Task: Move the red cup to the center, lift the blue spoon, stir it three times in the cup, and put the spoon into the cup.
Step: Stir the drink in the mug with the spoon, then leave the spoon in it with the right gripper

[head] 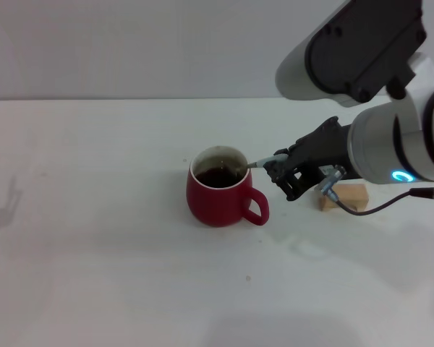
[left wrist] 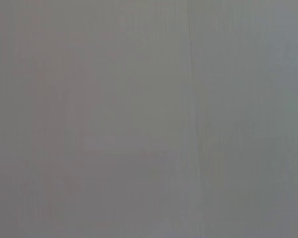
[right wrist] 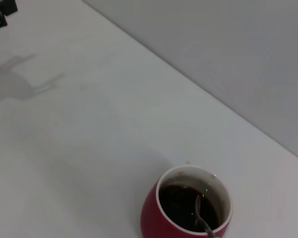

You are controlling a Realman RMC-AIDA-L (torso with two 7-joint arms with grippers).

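The red cup [head: 217, 195] stands near the middle of the white table, its handle [head: 257, 207] toward my right arm, with dark liquid inside. It also shows in the right wrist view [right wrist: 188, 213]. The blue spoon [head: 259, 163] slants over the cup's rim, its metal bowl [right wrist: 201, 218] dipped in the liquid. My right gripper [head: 281, 172] is just right of the cup and shut on the spoon's pale-blue handle end. A dark piece of my left arm [right wrist: 0, 12] shows only at a corner of the right wrist view, far from the cup.
A pale wooden block [head: 343, 196] lies on the table right of the cup, partly behind my right gripper. The left wrist view shows only a plain grey surface. A grey wall backs the table's far edge [head: 130, 100].
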